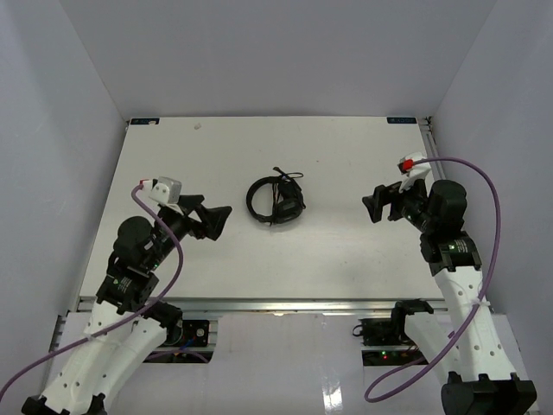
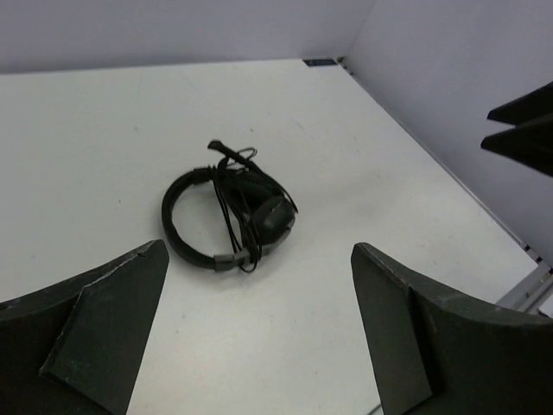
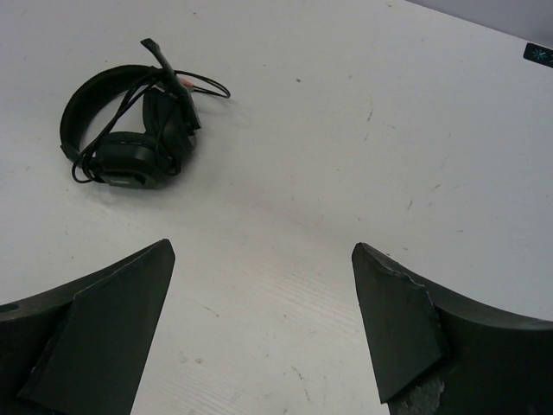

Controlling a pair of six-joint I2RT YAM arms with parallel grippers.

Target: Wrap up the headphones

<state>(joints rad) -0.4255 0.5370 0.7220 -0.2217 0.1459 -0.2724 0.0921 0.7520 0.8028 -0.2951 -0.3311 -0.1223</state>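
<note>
The headphones [image 1: 275, 201] lie mid-bench [image 1: 346, 147], touched by nothing. The headband makes a flat loop, the earcups sit folded together, and the mic pokes toward 12 o'clock. The thin cable looks wound around them. The left arm [image 1: 138, 251] at 9 o'clock and the right arm [image 1: 445, 233] at 3 o'clock stand clear, jaws wide and empty, probably because the wrapping is done.

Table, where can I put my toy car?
Bare table lies behind the headphones to the far wall, and in front toward the near edge. Tightest: between the headphones and the left gripper; the right gripper stands farther off.
</note>
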